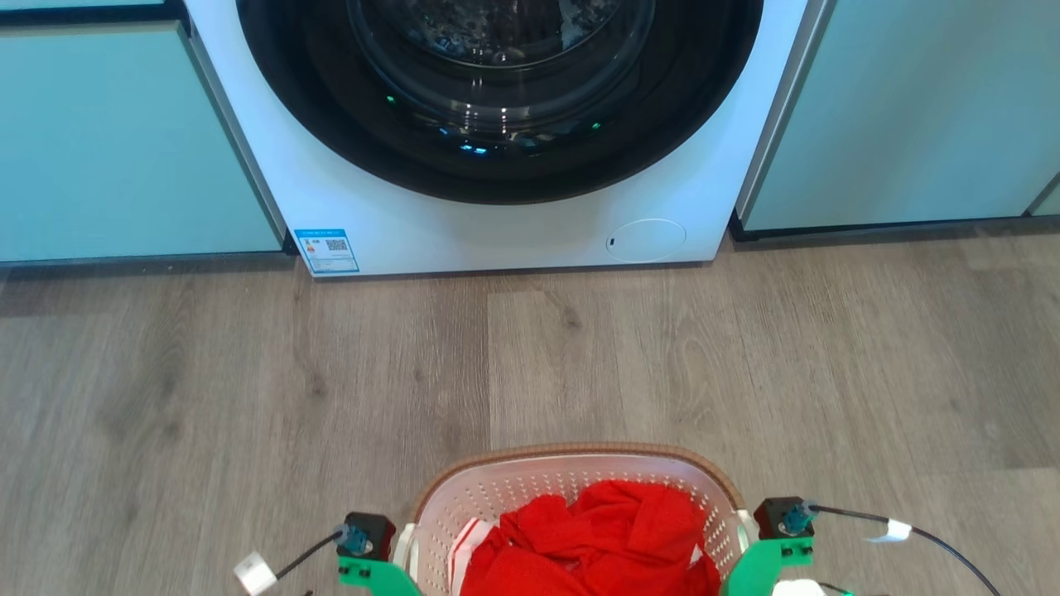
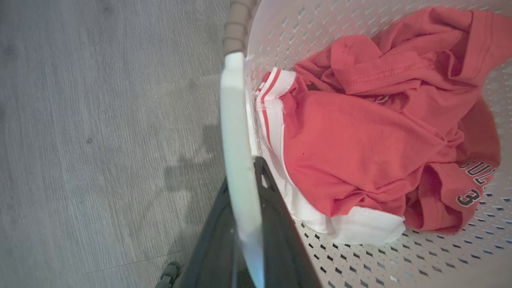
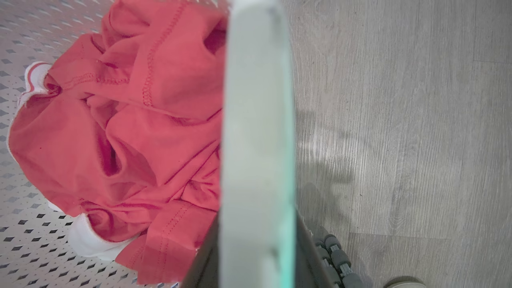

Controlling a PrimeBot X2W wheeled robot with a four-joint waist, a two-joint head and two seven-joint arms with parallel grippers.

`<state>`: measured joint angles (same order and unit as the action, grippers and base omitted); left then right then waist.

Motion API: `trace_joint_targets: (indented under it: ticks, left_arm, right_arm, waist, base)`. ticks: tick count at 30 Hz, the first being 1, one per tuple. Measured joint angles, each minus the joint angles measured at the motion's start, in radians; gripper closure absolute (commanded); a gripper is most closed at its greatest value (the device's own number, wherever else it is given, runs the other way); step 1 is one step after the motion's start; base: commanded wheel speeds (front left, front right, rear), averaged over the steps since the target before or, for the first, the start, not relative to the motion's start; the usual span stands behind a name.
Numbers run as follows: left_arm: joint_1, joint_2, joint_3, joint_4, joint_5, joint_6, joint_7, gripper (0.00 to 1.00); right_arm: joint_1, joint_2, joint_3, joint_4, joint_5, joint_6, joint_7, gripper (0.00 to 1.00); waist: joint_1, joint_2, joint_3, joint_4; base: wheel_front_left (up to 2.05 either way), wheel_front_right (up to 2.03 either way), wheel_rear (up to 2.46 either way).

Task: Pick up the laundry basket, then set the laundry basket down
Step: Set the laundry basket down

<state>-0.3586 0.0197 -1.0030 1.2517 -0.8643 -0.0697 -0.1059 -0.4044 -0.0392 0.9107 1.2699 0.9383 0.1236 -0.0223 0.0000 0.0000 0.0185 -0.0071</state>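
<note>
The laundry basket [image 1: 571,454], white and perforated with a brown rim, sits at the bottom centre of the head view with red and white clothes [image 1: 596,538] inside. My left gripper [image 1: 377,550] is at its left side and my right gripper [image 1: 766,546] at its right side. In the left wrist view my left gripper [image 2: 248,180] is shut on the white side handle [image 2: 234,120]. In the right wrist view my right gripper [image 3: 258,240] is shut on the other white handle [image 3: 256,100]. I cannot tell whether the basket's bottom touches the floor.
A white front-loading washing machine [image 1: 497,124] with a dark round door stands straight ahead, between teal cabinets on the left [image 1: 124,141] and right [image 1: 911,108]. Grey wood floor [image 1: 530,356] stretches between the machine and the basket.
</note>
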Motion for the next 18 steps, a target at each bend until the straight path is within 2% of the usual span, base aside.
trace_joint_targets:
  ticks: [10, 18]
  left_arm:
    - [-0.042, 0.002, -0.008, -0.003, -0.008, 0.01, -0.04, 1.0]
    - [-0.18, 0.007, -0.005, 0.007, -0.008, 0.014, -0.076, 1.0]
  right_arm:
    - [-0.063, -0.001, 0.022, 0.006, 0.015, 0.0, -0.023, 1.0]
    - [-0.201, -0.003, 0.027, 0.005, 0.022, 0.0, -0.054, 1.0]
  waist:
    - [0.0002, 0.0, 0.071, -0.003]
    - [0.0002, 0.0, 0.201, -0.007]
  base:
    - [0.0, 0.0, 0.0]
    - [0.0, 0.0, 0.0]
